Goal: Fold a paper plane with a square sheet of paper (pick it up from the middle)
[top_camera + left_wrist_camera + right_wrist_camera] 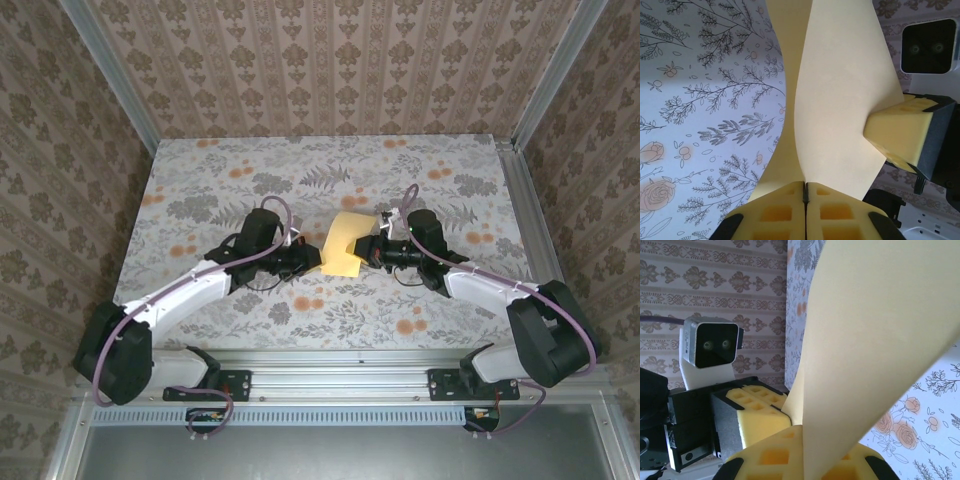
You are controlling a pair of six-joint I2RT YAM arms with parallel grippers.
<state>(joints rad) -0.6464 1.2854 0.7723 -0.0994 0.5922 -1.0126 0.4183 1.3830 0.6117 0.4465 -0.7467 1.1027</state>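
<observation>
Yellow foam pads (775,212) of the left gripper (805,192) are closest in its wrist view. They are pressed together with no gap, and the edge of the paper (840,100) goes in between them, so the left gripper is clenched on the paper. From the other side the right gripper (890,130) bites the opposite edge of the same sheet. In its own wrist view its two pads are closed with the paper coming up out of them, so it is grasping the paper as well.

From above, the two grippers face each other over the middle of the flowered cloth (250,170), and the paper is held between them. The sheet is pale yellow and plain. It is not flat: it bends in a long curve, with the far part rising and leaning over. I cannot tell if its lower edge touches the cloth. The left arm (190,290) reaches in from the near left and the right arm (490,285) from the near right. A small white camera (710,345) sits on the left wrist, looking toward the paper. Patterned walls (330,60) close the cloth on three sides.
</observation>
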